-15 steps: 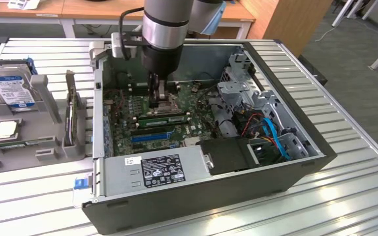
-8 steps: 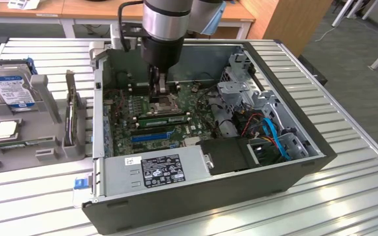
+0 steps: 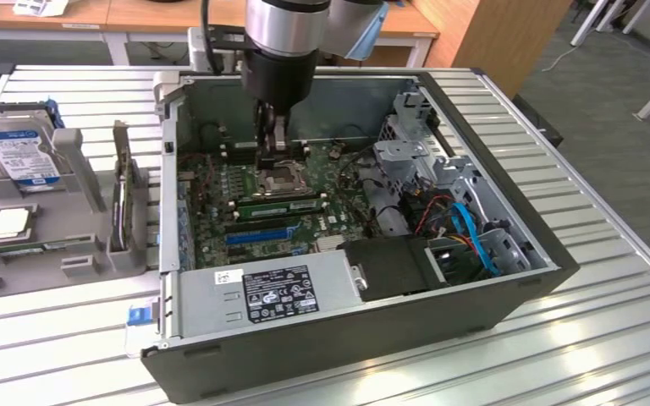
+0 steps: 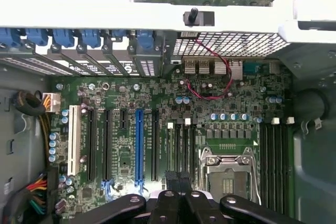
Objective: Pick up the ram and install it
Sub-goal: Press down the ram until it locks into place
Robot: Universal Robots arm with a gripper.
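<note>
Beside tool [image 3: 271, 152] — CPU socket [image 3: 285, 178]

Arm [image 3: 291, 34] upright, wrist pointed straight down, gripper [image 3: 271, 144] low, jaws pressed together, nothing between them.

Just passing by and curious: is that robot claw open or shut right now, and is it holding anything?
Gripper: shut, low inside the open computer case over the motherboard; nothing is pinched between its fingers.

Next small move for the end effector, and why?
Likely a short straight lift. The end effector is shut with nothing visibly held, low over the motherboard beside the CPU socket, and the ram appears to lie in a slot already.
</note>
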